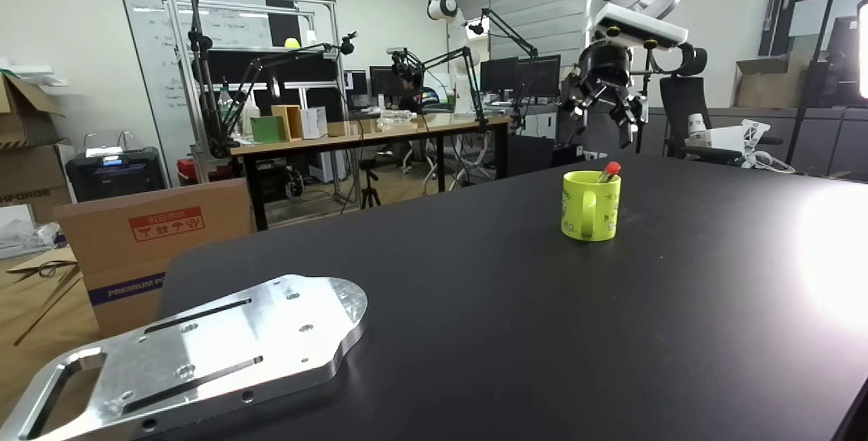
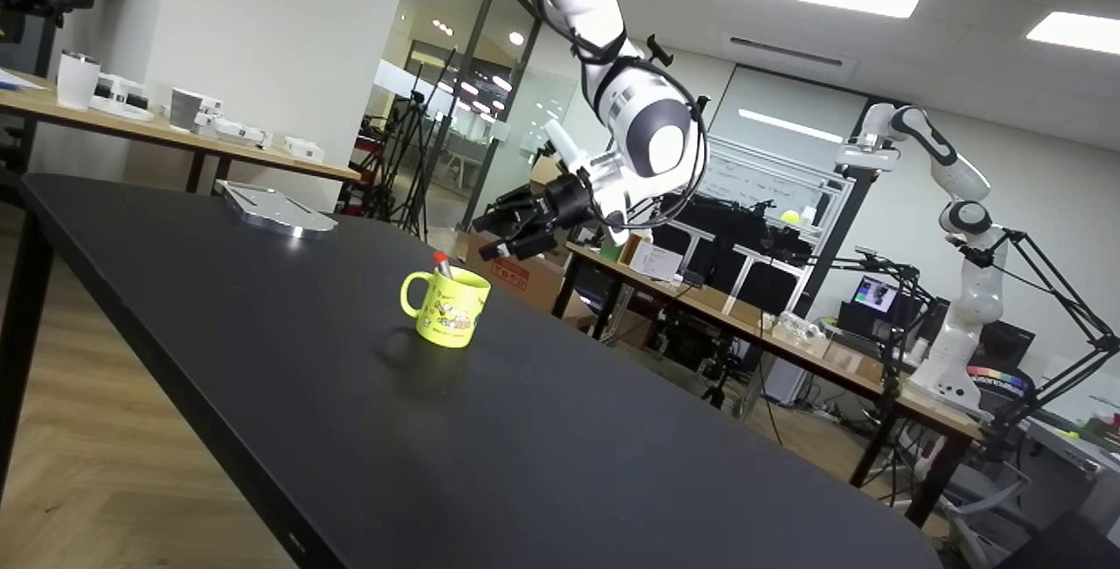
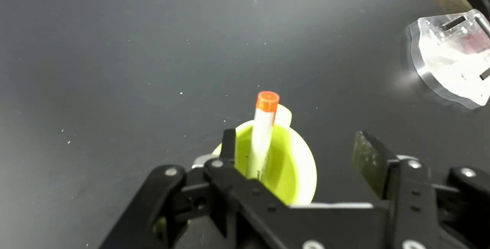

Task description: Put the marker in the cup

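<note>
The marker has a red-orange cap and a pale body. It leans inside the yellow-green cup with its cap above the rim; the marker shows in both exterior views [image 1: 609,170] [image 2: 443,264] and the wrist view [image 3: 262,134]. The cup stands upright on the black table and also shows in all views [image 1: 573,207] [image 2: 452,311] [image 3: 306,164]. My gripper [image 1: 603,127] [image 2: 486,237] [image 3: 295,140] is open and empty, above the cup and apart from it. In the wrist view its left finger covers part of the cup. The marker's lower end is hidden.
A flat silver metal plate [image 1: 271,332] lies at one end of the black table [image 1: 488,332]; it also shows in an exterior view [image 2: 276,210] and the wrist view [image 3: 444,65]. A cardboard box [image 1: 163,244] stands beside the table. The cup's handle [image 2: 411,293] sticks out sideways.
</note>
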